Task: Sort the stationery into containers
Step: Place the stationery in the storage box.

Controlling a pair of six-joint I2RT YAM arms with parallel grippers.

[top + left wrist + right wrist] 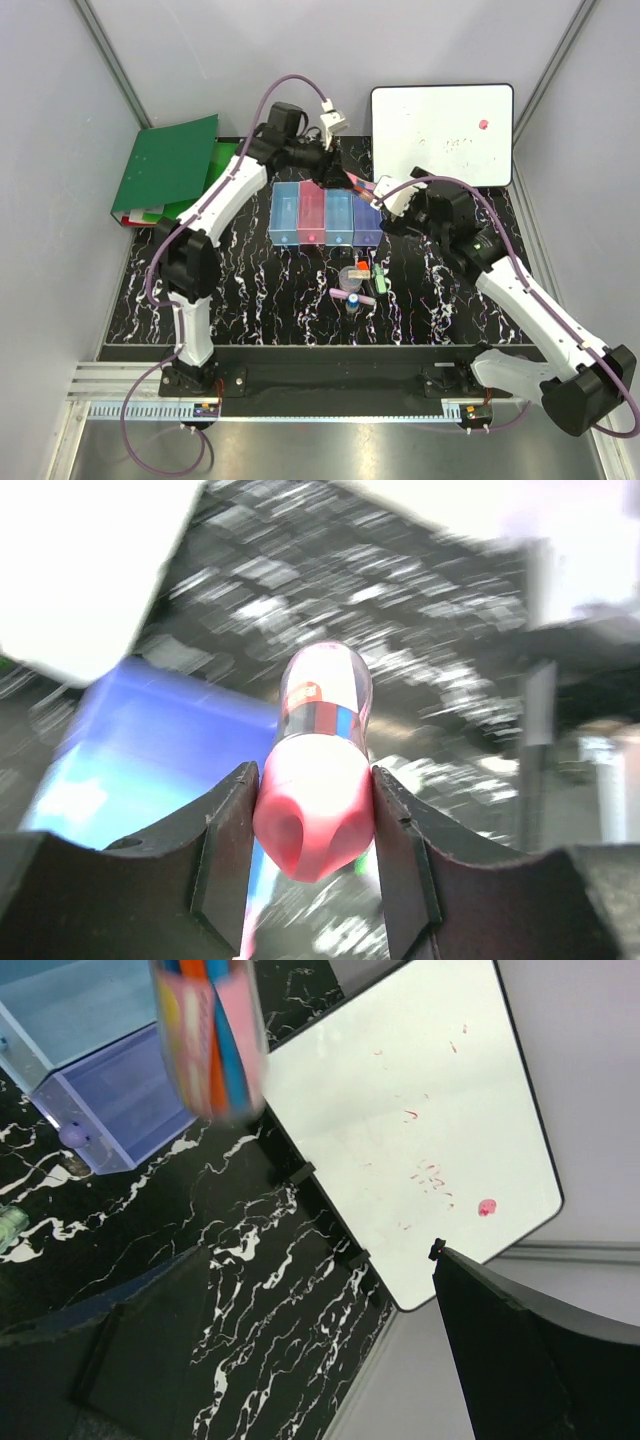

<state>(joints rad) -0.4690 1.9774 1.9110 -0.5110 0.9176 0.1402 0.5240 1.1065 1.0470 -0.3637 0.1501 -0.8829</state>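
Note:
My left gripper (338,172) is shut on a pink marker (357,182) and holds it in the air above the far end of the bins. In the left wrist view the marker (320,780) sits between both fingers. Four narrow bins stand in a row: light blue (285,215), pink (312,214), light blue (339,216) and violet-blue (367,224). My right gripper (400,202) is open and empty, just right of the violet bin (120,1110). The held marker shows blurred in the right wrist view (210,1030). An orange-capped stick (362,266), green pen (380,278), clear round piece (350,276) and a pink item (352,296) lie in front of the bins.
A whiteboard (442,132) lies at the back right, close to my right gripper. Green binders (165,165) lie at the back left. Grey walls enclose the black marbled table (250,300).

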